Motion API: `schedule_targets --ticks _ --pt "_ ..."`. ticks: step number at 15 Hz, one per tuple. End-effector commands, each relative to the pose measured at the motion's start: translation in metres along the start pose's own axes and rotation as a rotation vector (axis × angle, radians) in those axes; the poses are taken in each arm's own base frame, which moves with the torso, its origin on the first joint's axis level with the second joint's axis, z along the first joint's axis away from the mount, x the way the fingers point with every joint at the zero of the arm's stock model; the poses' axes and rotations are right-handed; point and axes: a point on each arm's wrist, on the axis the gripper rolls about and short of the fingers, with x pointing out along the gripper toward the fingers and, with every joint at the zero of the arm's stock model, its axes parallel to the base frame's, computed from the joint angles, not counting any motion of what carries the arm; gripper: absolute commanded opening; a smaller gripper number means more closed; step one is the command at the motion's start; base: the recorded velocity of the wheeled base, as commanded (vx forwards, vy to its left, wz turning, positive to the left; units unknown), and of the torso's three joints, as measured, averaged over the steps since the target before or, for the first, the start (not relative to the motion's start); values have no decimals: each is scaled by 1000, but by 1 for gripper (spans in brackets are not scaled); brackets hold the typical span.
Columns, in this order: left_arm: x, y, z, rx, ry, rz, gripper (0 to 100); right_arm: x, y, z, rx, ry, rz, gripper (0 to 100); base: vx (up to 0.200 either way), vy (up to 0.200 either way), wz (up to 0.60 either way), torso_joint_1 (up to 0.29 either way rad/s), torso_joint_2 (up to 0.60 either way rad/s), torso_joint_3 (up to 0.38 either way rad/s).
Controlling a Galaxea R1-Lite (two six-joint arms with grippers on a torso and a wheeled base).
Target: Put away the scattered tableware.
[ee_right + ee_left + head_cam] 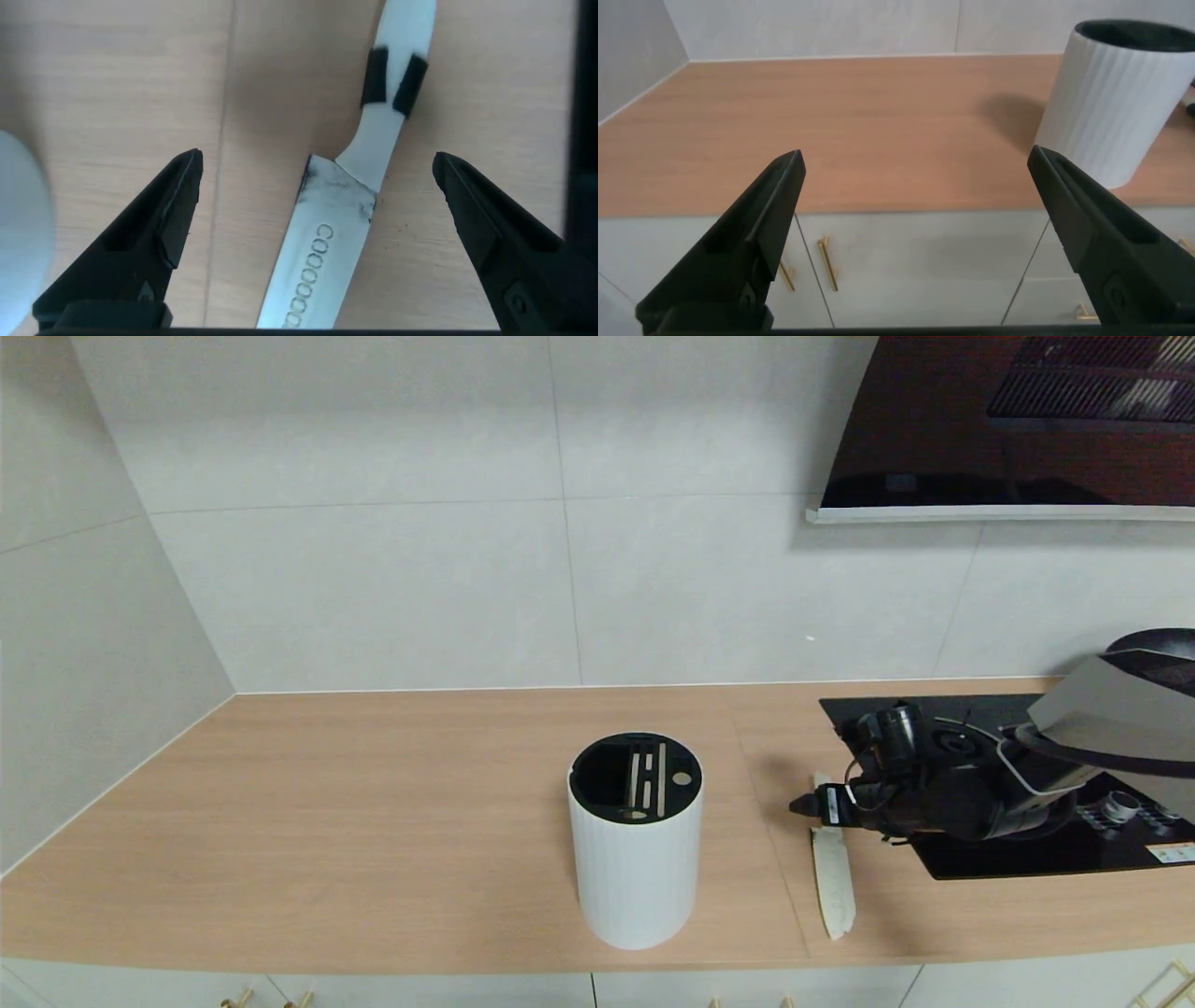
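Pick-up step, I judge: the right gripper point(315, 163), fingers spread, hangs over the knife point(833, 882) lying near the counter's point(373, 803) front edge between holder point(636, 845) and cooktop point(1027, 859), so next it must drop and pinch the handle; the left gripper point(915, 163), also spread, hangs off that edge.

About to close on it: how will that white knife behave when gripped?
The knife lies flat on the counter, so it looks hard to get under. Its thin flat shape probably won't roll; it looks stiff and light.
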Motion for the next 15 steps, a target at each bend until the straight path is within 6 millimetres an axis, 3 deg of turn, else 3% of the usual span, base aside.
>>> schedule_targets --ticks 1,4,7,11,15 --pt "0 0 0 0 0 0 100 -5 6 -2 -10 40 -8 100 0 0 0 0 0 0" --pt "0 0 0 0 0 0 100 -8 19 -7 -46 31 -138 100 0 0 0 0 0 0" --pt "0 0 0 1 0 0 100 -7 26 -14 -64 62 -163 100 0 0 0 0 0 0" --pt "0 0 0 1 0 0 100 16 21 -26 -48 120 -185 100 0 0 0 0 0 0" --pt "0 0 0 1 0 0 100 20 17 -28 -31 130 -196 100 0 0 0 0 0 0"
